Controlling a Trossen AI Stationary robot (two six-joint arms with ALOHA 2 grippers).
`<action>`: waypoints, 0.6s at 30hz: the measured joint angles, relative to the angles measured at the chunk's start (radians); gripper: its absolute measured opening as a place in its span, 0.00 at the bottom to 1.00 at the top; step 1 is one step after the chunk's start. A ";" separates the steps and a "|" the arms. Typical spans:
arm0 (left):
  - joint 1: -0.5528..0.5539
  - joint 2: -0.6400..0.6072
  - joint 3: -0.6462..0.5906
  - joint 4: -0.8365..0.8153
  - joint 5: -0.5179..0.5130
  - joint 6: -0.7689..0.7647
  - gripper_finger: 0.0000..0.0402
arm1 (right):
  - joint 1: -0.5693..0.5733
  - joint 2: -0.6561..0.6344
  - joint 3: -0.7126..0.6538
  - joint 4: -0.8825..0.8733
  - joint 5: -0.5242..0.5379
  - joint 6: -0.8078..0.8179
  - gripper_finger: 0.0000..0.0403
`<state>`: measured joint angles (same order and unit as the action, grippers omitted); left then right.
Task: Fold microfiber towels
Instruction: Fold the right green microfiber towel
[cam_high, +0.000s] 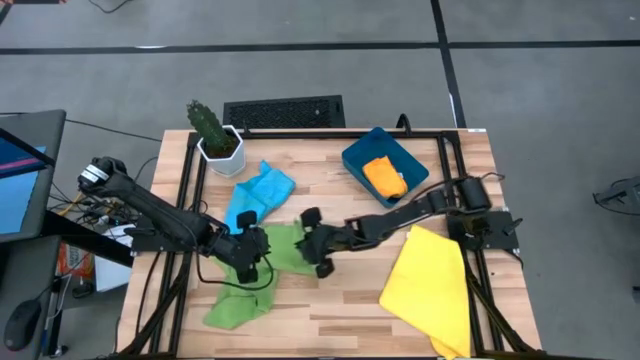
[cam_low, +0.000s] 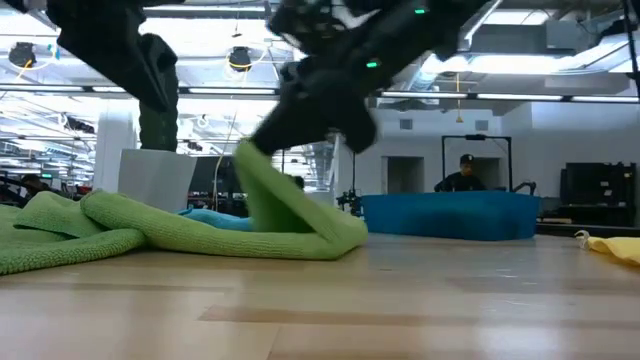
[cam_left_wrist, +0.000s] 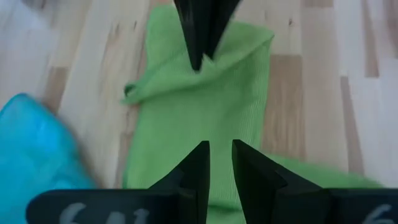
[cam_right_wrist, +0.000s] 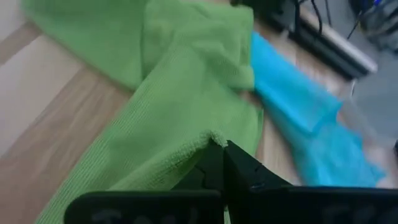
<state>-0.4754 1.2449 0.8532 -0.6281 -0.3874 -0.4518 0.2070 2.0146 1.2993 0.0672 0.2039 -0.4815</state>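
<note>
Pinching the green towel (cam_right_wrist: 180, 112) edge in my right tool (cam_right_wrist: 219, 163); left tool (cam_left_wrist: 219, 163), narrowly apart, should pin the far side.

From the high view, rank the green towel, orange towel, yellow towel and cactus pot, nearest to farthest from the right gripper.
1. Green towel: the right gripper is shut on its edge, mid-table.
2. Orange towel: in the blue bin, toward the far right.
3. Yellow towel and cactus pot: too close to call; the towel lies at the near right, the pot at the far left.
</note>
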 joint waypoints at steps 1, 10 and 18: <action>-0.005 -0.003 0.008 -0.028 -0.007 -0.005 0.15 | 0.000 0.027 0.036 0.002 0.000 -0.022 0.04; -0.039 -0.004 0.035 -0.105 -0.020 -0.064 0.15 | -0.015 0.181 0.269 0.008 -0.023 -0.112 0.05; -0.061 -0.004 0.035 -0.144 -0.020 -0.110 0.15 | -0.013 0.186 0.284 -0.009 -0.164 -0.094 0.06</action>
<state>-0.5369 1.2411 0.8886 -0.7719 -0.4072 -0.5617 0.1940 2.2002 1.5833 0.0579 0.0398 -0.5753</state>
